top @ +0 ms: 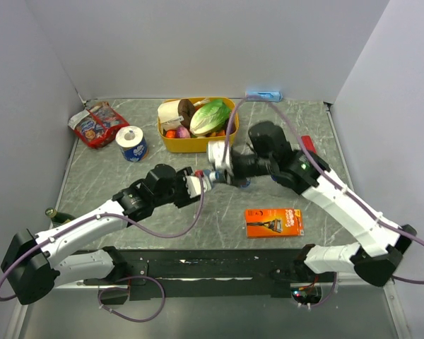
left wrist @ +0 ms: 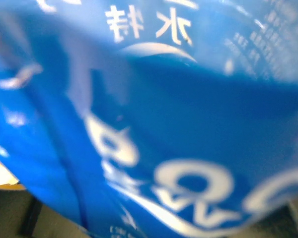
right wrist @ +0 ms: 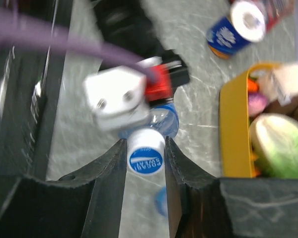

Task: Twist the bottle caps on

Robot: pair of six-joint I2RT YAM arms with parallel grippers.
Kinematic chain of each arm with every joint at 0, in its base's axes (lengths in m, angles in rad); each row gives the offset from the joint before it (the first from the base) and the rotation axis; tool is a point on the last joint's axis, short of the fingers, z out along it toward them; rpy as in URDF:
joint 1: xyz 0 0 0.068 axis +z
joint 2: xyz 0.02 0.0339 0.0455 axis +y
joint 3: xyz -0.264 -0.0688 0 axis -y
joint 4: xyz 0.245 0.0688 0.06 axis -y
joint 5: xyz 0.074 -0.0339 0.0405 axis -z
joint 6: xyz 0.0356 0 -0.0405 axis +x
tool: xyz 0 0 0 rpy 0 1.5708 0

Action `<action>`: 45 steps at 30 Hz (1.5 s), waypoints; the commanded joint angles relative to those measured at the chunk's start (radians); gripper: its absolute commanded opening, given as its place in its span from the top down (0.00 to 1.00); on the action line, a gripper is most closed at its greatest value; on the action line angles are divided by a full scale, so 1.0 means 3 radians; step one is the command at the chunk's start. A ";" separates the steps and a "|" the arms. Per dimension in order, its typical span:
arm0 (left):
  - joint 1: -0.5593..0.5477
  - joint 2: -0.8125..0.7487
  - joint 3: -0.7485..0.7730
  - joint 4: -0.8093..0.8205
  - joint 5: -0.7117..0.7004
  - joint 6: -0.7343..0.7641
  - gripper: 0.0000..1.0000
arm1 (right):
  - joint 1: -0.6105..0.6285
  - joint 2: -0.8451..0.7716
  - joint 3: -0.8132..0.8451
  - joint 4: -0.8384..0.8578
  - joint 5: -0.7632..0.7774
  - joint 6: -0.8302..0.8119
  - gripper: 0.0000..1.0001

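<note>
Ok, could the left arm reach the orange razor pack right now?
Probably not yet: the left gripper is shut on the bottle while the right gripper clamps its cap. The path to the razor pack looks clear.

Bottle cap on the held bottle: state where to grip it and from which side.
Grip the bottle cap by its round side wall, one finger on each opposite side, coming end-on along the neck. The bottle is held roughly sideways in the left gripper, cap end towards the right gripper, whose jaws flank it.

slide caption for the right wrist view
Right jaws shut on a bottle cap against the bottle the left arm holds
</note>
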 commanded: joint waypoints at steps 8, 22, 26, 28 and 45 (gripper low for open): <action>-0.0019 -0.0003 0.0074 0.0816 -0.0633 -0.0688 0.99 | -0.0183 0.0367 0.0268 0.0643 -0.0054 0.2100 1.00; 0.0252 -0.0182 0.0125 0.0677 -0.0214 -0.1393 0.99 | -0.0275 0.0336 0.0125 0.0802 0.0043 0.2309 0.54; 0.0293 -0.0187 0.0166 0.0693 -0.0152 -0.1501 0.99 | -0.0346 0.0403 0.0145 0.0848 0.0058 0.2442 0.59; 0.0359 -0.0187 0.0186 0.0688 -0.0081 -0.1618 0.99 | -0.0403 0.0439 0.0150 0.0878 0.0018 0.2606 0.54; 0.0477 -0.0126 0.0289 0.0698 0.0456 -0.1936 0.99 | -0.0464 0.0567 0.0084 0.1230 -0.0079 0.2887 0.45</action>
